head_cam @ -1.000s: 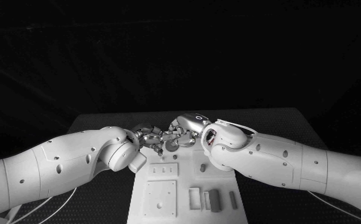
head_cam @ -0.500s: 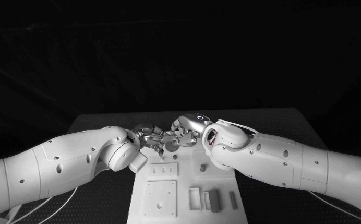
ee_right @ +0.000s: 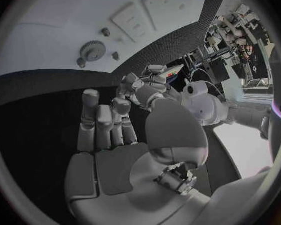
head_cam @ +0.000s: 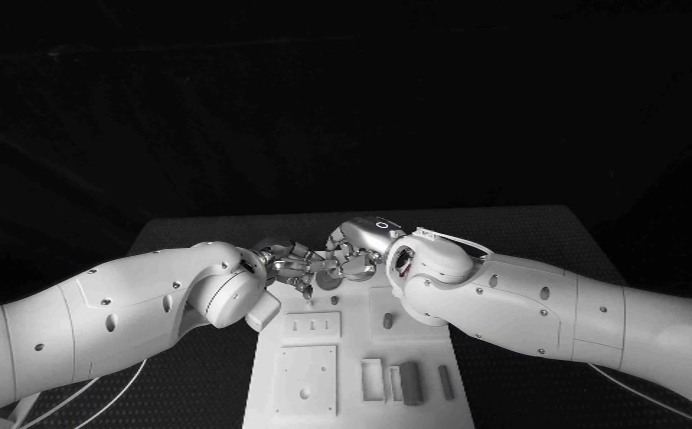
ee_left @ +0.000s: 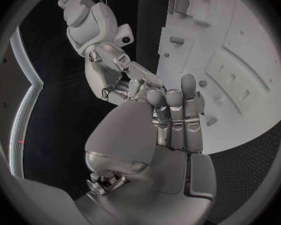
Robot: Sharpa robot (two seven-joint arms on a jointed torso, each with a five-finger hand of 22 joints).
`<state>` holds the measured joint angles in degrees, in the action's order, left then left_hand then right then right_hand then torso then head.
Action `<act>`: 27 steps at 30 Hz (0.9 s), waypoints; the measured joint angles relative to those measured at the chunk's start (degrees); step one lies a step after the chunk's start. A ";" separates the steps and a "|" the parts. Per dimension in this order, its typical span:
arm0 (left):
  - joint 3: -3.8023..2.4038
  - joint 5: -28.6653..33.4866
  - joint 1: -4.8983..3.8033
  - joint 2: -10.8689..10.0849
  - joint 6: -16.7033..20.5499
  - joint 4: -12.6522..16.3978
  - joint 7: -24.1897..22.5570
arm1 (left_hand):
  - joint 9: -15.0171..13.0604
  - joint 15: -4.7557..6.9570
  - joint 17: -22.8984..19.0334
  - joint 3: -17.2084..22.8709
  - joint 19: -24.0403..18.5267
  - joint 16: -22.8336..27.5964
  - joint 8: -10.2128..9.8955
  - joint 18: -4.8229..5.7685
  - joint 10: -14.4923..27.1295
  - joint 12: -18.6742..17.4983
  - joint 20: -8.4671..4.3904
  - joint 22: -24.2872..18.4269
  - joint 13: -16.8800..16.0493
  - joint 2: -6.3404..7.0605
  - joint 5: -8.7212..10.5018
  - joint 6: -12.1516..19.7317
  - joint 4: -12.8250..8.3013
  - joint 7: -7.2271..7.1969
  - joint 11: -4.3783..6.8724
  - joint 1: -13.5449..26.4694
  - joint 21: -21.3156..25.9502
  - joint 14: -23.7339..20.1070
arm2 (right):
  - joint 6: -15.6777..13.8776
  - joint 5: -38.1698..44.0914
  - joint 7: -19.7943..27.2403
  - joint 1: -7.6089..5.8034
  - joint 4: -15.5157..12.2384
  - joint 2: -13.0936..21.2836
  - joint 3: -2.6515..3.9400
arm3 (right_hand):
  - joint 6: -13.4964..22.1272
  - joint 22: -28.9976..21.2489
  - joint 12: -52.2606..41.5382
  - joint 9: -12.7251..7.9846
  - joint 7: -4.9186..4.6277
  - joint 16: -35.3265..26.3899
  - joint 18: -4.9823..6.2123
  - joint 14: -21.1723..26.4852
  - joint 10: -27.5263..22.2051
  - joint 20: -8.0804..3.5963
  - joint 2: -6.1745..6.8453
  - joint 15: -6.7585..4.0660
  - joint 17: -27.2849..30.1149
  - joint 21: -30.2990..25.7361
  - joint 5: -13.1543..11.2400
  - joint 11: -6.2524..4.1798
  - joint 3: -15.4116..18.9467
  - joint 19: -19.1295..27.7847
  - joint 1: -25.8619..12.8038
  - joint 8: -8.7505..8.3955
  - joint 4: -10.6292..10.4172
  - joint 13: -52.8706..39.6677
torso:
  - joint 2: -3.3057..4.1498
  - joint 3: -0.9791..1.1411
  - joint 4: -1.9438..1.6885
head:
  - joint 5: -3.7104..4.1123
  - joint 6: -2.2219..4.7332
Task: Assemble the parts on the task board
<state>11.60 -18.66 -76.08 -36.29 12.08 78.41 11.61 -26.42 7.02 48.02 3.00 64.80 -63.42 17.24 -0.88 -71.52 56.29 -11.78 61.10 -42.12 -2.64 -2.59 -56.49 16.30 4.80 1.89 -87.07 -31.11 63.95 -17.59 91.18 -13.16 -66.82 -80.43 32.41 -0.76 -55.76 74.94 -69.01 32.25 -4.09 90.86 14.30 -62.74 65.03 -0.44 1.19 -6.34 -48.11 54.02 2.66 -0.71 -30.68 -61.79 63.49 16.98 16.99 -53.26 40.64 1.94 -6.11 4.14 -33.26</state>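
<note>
The white task board [head_cam: 310, 394] lies lengthwise in the middle of the table. My left hand [head_cam: 286, 265] and right hand [head_cam: 355, 249] meet fingertip to fingertip above its far end. In the left wrist view the left hand [ee_left: 172, 127] holds its fingers straight and close together, and the right hand [ee_left: 112, 72] reaches in to their tips. In the right wrist view the right hand [ee_right: 106, 130] also has straight fingers, and the left hand [ee_right: 147, 85] curls toward them. Whether a part sits between the fingertips is hidden. Grey parts [head_cam: 411, 383] lie at the board's near right.
A gear [ee_right: 93, 49] and small pegs [ee_right: 107, 32] stand on the board [ee_right: 47, 30] by the hands. Rectangular insets [head_cam: 313, 325] mark the board's middle. Dark table mat [head_cam: 188, 239] flanks the board on both sides, and both forearms hang over the board's long edges.
The fingers of both hands have shifted very slightly where they meet. The arms and the board stay where they were.
</note>
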 measured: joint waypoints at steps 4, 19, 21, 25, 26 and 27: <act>0.01 0.38 0.01 0.00 0.00 -0.03 0.01 | 0.00 0.00 -0.06 0.00 0.00 0.00 -0.01 0.00 0.00 0.00 0.00 0.05 0.00 0.00 0.00 0.00 0.00 0.00 0.00 0.00 0.00 0.00 | 0.02 0.01 0.02 -0.01 0.05 -0.03 -0.01 | -0.08 0.00 0.00 0.01 0.08 0.00 0.01 0.00 0.00 -0.14 -0.01 0.00 0.00 0.00 0.00 0.00 0.01 -0.17 -0.01 0.00 0.01 0.00 | 0.01 -0.01 0.00 | 0.01 -0.02; 0.02 2.47 0.04 -0.01 0.01 -0.14 0.01 | -0.24 -0.20 -0.56 0.63 -0.02 -0.45 0.23 0.02 0.10 0.00 0.03 0.33 0.10 -0.82 -0.02 0.00 0.15 0.00 0.07 -0.02 0.00 -0.18 | 0.02 0.03 0.00 -0.02 0.03 -0.01 0.00 | -0.08 -0.01 0.00 0.08 0.08 0.00 0.17 -0.19 0.00 -0.06 -0.06 -0.18 0.00 0.00 -0.01 0.00 0.08 -0.26 -0.08 -0.15 0.08 0.00 | 0.01 0.00 0.01 | -0.04 -0.22; 0.02 2.72 0.04 -0.02 0.00 -0.14 0.01 | -0.25 -0.16 -0.65 0.64 -0.09 -0.45 0.23 0.03 0.11 0.00 0.10 0.39 0.10 -1.18 -0.02 0.00 0.15 0.00 0.07 0.09 0.00 -0.23 | 0.02 0.03 -0.01 -0.01 0.01 0.01 0.01 | -0.08 -0.01 0.00 0.08 0.08 0.00 0.20 -0.19 0.00 -0.06 -0.06 -0.17 0.00 0.00 -0.01 0.00 0.08 -0.26 -0.08 -0.21 0.08 0.00 | 0.00 0.00 0.03 | -0.02 -0.25; 0.03 3.23 0.05 -0.04 -0.07 -0.16 0.01 | -0.33 -0.05 -0.83 0.64 -0.21 -0.70 0.21 0.02 0.14 0.00 0.00 0.49 0.09 -2.02 -0.02 0.00 0.15 0.00 0.07 0.49 0.00 -0.34 | 0.01 0.03 -0.02 0.03 -0.02 0.06 0.02 | -0.08 -0.02 0.00 0.08 0.08 0.00 0.22 -0.19 0.00 -0.05 -0.06 -0.17 0.00 0.00 -0.01 0.00 0.09 -0.25 -0.08 -0.23 0.09 0.00 | 0.00 0.00 0.03 | 0.01 -0.29; 0.04 3.38 0.05 -0.05 -0.11 -0.16 0.02 | -0.37 0.02 -0.84 0.63 -0.23 -0.70 0.20 0.03 0.34 0.00 -0.01 0.49 0.08 -2.15 -0.02 0.00 0.15 0.00 -0.13 0.60 0.00 -0.41 | 0.00 0.04 -0.03 0.04 -0.04 0.08 0.02 | -0.08 -0.01 0.00 0.08 0.08 0.00 0.22 -0.19 0.00 -0.05 -0.06 -0.17 0.00 0.00 -0.01 0.00 0.09 -0.25 -0.08 -0.23 0.09 0.00 | -0.01 0.00 0.03 | 0.01 -0.30; 0.04 3.50 0.06 -0.05 -0.14 -0.16 0.03 | -0.39 0.02 -0.91 0.63 -0.32 -0.70 0.16 0.03 0.34 0.01 -0.09 0.54 0.07 -2.30 -0.02 0.01 0.15 0.00 -0.12 0.60 0.00 -0.43 | -0.01 0.04 -0.04 0.06 -0.06 0.10 0.03 | -0.07 -0.02 0.00 0.08 0.07 0.00 0.22 -0.20 0.00 -0.05 -0.06 -0.16 0.00 0.00 -0.01 0.00 0.09 -0.25 -0.08 -0.22 0.09 0.00 | -0.01 0.00 0.03 | 0.02 -0.30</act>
<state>11.64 -15.16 -76.02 -36.35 11.95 78.26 11.63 -26.81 7.04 47.11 3.63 64.47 -64.12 17.40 -0.85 -71.18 56.29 -11.87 61.65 -42.05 -4.95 -2.61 -56.48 16.46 4.80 1.77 -86.46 -31.12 63.52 -17.60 91.22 -13.20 -66.76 -80.49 32.51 -0.73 -55.83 74.92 -69.00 32.34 -4.02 90.86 14.52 -62.94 65.03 -0.50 1.14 -6.50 -48.10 54.01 2.65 -0.71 -30.59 -62.04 63.41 16.77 17.08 -53.27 40.63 1.94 -6.08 4.16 -33.56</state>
